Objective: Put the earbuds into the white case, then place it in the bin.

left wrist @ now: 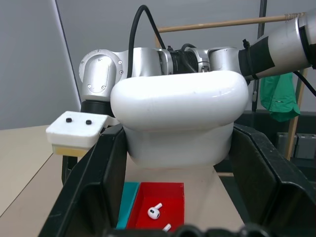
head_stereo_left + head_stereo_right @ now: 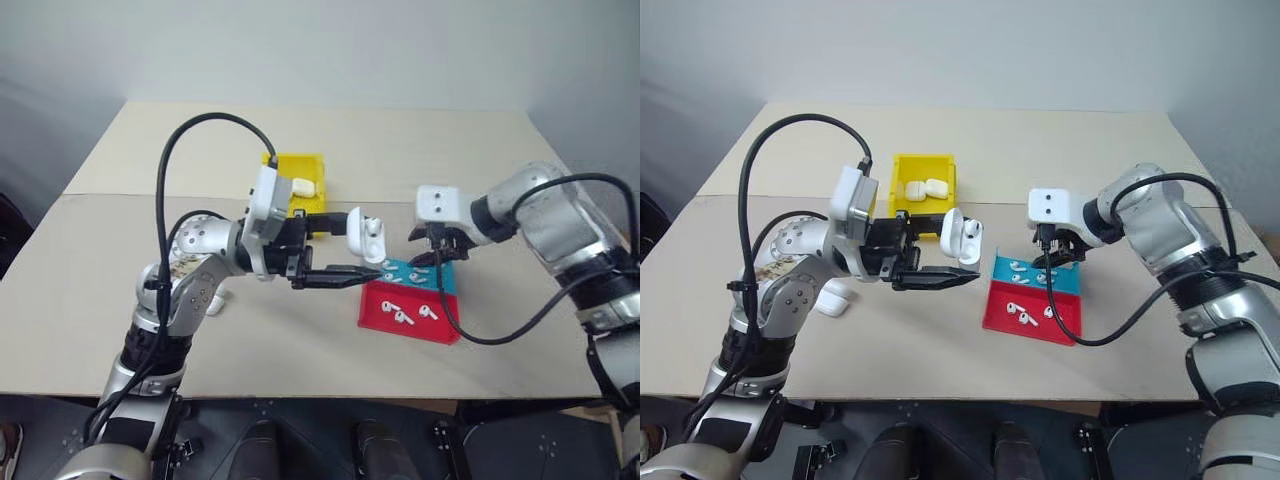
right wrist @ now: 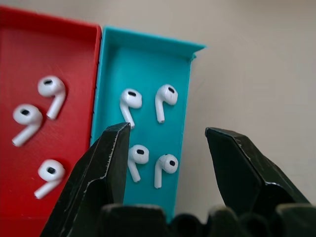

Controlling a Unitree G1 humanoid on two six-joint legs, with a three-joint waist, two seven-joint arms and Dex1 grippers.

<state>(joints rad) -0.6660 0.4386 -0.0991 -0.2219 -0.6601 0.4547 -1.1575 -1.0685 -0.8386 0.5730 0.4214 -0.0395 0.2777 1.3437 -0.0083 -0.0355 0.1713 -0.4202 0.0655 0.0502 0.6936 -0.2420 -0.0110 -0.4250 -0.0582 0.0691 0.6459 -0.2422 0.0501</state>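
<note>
**Open case held mid-frame, right jaws spread above the blue tray**

The white case sits near the centre in the head views, lifted off the bench and pinched between the jaws of the left gripper. It is glossy, rounded plastic with its hinged lid swung open. In the left wrist view its smooth shell blocks most of the scene, and the black fingers flanking it run off the bottom edge.

Right of centre, the earbuds lie loose in two shallow flat trays set side by side and touching: four in the blue tray, three visible in the red tray, whose far side is cut off in the right wrist view. They are tiny, shiny and short-stemmed.

The right gripper hovers over the blue tray's edge with its jaws spread and nothing between them; one black finger overlaps part of an earbud.

The bin, bright yellow with upright walls, stands above centre with two white cases inside. Its near wall is hidden behind the left gripper. Another white case lies on the bench at lower left, half hidden by the left arm.
</note>
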